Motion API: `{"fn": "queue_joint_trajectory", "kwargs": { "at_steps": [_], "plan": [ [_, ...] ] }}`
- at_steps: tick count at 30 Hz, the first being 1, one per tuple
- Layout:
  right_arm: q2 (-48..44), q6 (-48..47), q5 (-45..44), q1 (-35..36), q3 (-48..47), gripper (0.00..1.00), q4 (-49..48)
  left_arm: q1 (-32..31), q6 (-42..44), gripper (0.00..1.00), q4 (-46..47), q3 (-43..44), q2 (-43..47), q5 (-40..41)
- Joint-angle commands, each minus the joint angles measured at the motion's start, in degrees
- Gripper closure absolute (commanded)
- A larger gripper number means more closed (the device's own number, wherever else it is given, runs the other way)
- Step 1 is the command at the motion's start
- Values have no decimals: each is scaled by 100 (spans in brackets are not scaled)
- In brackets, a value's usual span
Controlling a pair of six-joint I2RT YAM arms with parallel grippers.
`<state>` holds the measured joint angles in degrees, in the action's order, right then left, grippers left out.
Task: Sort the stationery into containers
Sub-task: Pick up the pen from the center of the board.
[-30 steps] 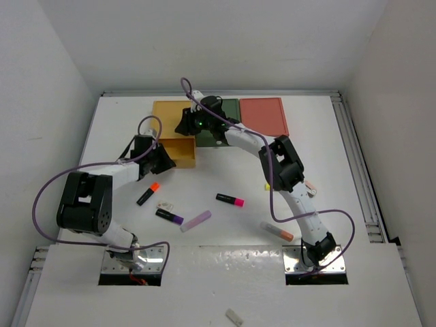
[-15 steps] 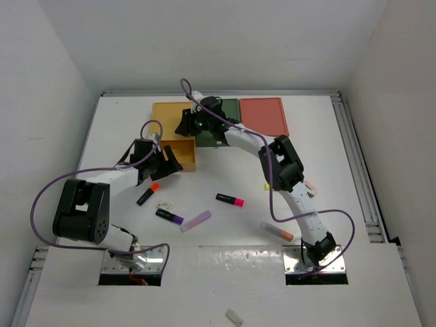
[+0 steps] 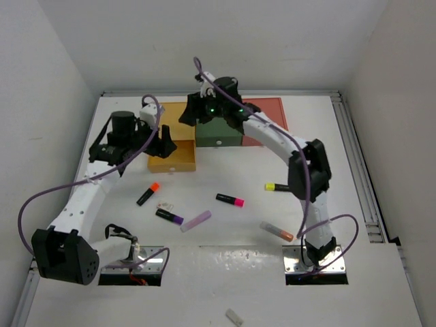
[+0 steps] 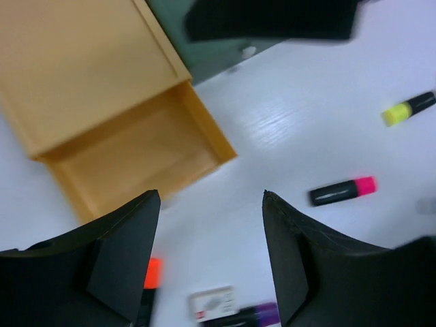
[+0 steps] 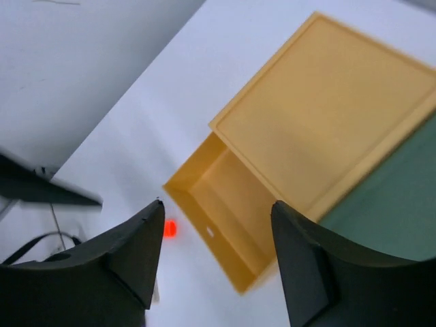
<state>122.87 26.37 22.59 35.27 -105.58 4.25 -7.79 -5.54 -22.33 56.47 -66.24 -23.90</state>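
Note:
The mustard yellow box (image 3: 170, 109) stands at the back with its drawer (image 3: 174, 156) pulled open and empty. The dark green box (image 3: 218, 131) and the salmon red box (image 3: 271, 109) stand to its right, both shut. My left gripper (image 3: 165, 139) hangs open above the drawer's left side. My right gripper (image 3: 193, 113) hangs open above the yellow and green boxes. On the table lie an orange-capped marker (image 3: 147, 194), an eraser (image 3: 164, 206), a purple-capped marker (image 3: 169, 216), a lilac stick (image 3: 195, 221), a pink-capped marker (image 3: 230, 199), a yellow-capped marker (image 3: 277, 186) and a clear orange-tipped tube (image 3: 276, 231).
The left wrist view shows the open drawer (image 4: 136, 153), the pink-capped marker (image 4: 340, 192) and the yellow-capped marker (image 4: 407, 109). The right wrist view shows the drawer (image 5: 231, 211) and the green box (image 5: 402, 197). A pale stub (image 3: 234, 317) lies near the front edge.
My left gripper has risen and drawn back from the drawer front. My right arm has lifted and swung back, uncovering the yellow-capped marker.

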Motion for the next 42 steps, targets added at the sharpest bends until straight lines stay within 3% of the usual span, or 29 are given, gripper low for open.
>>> {"fn": "queue_joint_trajectory", "kwargs": {
  "at_steps": [1, 3, 8, 15, 27, 42],
  "plan": [
    [-1105, -736, 53, -344, 229, 36, 1388, 93, 2344, 33, -2009, 810, -117, 201],
    [-1744, -1114, 18, -616, 973, 34, 2015, 199, 3238, 33, -2781, 945, -196, 140],
    [-3257, -2081, -333, -1161, 2933, 36, 2501, 287, 4331, 33, -3251, 262, 163, 508],
    [-4104, -2453, -527, -1672, 4237, 38, 2520, 278, 4272, 33, -2752, -724, -126, 1361],
    [-4175, -2409, -308, -1865, 4467, 38, 2554, 313, 4123, 37, -1688, -1015, -1295, 1784],
    [-4087, -2461, -176, -2111, 4292, 38, 2625, 349, 3973, 55, -1239, -1085, -2183, 1608]
  ]
}}
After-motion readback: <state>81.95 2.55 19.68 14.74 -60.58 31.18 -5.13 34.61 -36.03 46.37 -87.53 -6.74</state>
